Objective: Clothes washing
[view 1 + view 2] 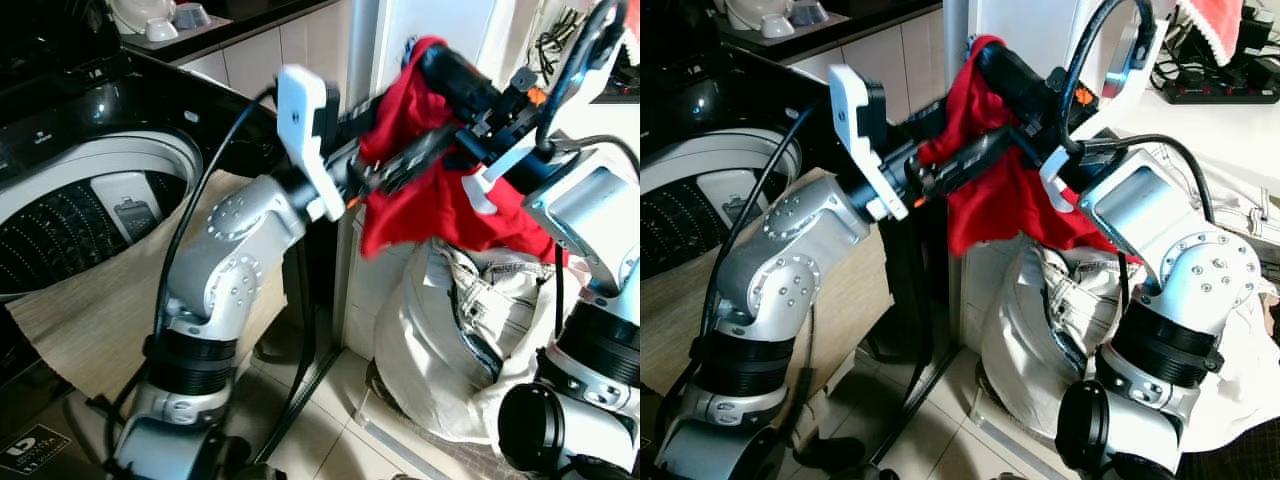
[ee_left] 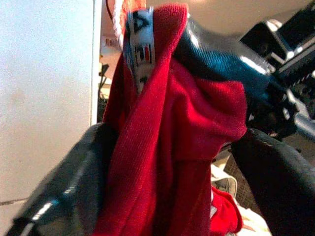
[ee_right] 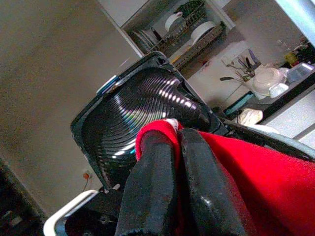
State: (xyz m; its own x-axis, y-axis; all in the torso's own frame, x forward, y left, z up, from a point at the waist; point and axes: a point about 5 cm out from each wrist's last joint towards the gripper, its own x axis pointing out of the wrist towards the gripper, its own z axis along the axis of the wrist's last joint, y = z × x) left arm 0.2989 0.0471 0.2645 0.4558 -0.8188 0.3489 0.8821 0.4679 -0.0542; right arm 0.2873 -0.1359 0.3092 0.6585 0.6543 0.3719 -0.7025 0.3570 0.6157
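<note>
Washing machine (image 1: pixel 90 215): lid open, drum bare, left of the garment.
Left end effector (image 1: pixel 405 165): fingers apart, red cloth draped between them.
Red garment (image 1: pixel 440 205): held aloft above the laundry bag (image 1: pixel 460 340).
Right end effector (image 3: pixel 174 162): clamped on the garment's top edge.

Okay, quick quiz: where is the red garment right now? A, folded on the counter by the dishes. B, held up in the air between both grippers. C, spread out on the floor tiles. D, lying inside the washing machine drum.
B: the red garment hangs in mid-air, pinched by the right gripper and reached into by the left gripper, above the laundry bag, beside the washing machine.
</note>
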